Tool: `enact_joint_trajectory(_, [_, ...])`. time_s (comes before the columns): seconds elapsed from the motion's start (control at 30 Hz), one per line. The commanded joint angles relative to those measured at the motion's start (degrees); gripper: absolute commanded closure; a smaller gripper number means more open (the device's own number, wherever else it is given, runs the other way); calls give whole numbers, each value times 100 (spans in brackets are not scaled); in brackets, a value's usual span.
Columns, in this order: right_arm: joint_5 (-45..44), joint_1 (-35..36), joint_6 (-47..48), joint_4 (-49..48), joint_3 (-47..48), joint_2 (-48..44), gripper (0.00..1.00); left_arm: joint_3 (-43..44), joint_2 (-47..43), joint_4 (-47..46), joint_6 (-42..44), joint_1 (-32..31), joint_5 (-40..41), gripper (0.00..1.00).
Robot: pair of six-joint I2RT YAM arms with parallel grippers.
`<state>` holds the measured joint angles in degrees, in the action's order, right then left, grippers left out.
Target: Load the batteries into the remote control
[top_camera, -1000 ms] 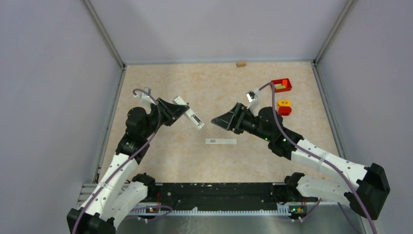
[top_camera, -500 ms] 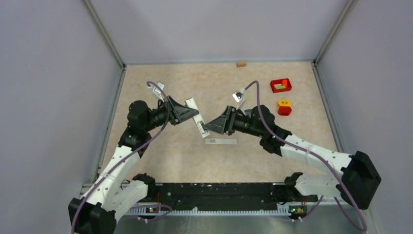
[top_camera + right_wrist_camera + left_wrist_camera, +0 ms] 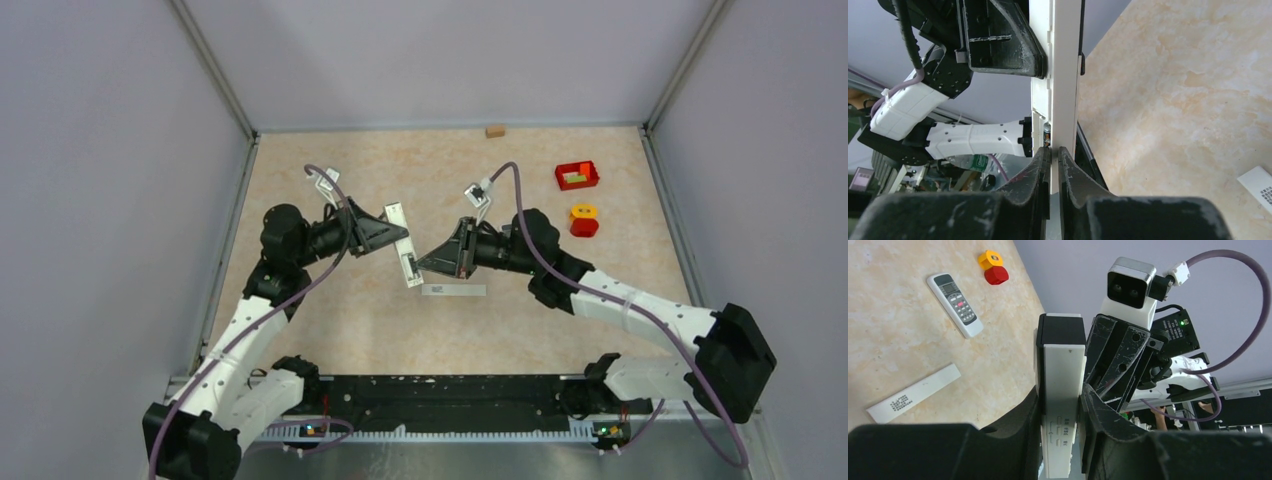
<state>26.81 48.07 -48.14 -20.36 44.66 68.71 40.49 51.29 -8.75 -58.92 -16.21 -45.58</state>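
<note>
— Two white handsets show here; which one is being worked on?
— One, the remote control (image 3: 955, 304), lies flat, buttons up, toward the right edge of the table (image 3: 350, 330), near a red block (image 3: 996, 275); from above, the right arm (image 3: 600, 300) hides it. The other, a white oblong unit (image 3: 1063, 370), is off the table, over its middle.
— Held how?
— The left hand (image 3: 1060, 390) is clenched across its width, leaving one long end sticking out free. The right hand (image 3: 1054, 152) meets that end, its fingers (image 3: 1038, 172) pinched on the thin edge.
— Why in the air?
— My guess: lifted and tilted, both faces and the end are reachable, so one hand steadies while the other works at a battery bay. A tiny cylinder (image 3: 1046, 134) peeks from a gap by the right fingertips; whether it is one of the batteries I cannot tell.
— And the labelled strip (image 3: 453, 290)?
— Flat on the table, toward the near edge from where the hands meet; likely parked out of the way.
</note>
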Motion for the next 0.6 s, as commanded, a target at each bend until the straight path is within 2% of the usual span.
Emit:
enact_joint_trajectory(0.0, [-129,-44,300,141,209,187,93,337,-74,-252,30,-36,-79,100])
enact_joint_trajectory(0.07, [-188,-43,301,176,232,172,88,454,-147,349,331,-21,405,100])
enact_joint_trajectory(0.17, [-226,-41,248,103,296,135,71,571,-315,1224,839,-10,1373,100])
enact_joint_trajectory(0.23, [-322,-43,215,137,385,131,59,540,-408,1405,938,16,1757,100])
enact_joint_trajectory(0.37, [-564,-43,211,168,527,140,43,582,-524,1802,1130,43,2369,100])
enact_joint_trajectory(0.47, [-807,-48,284,274,669,257,41,597,-611,2060,1292,56,2600,100])
enact_joint_trajectory(0.57, [-625,-43,492,215,851,507,40,635,-659,2117,1406,66,2514,100])
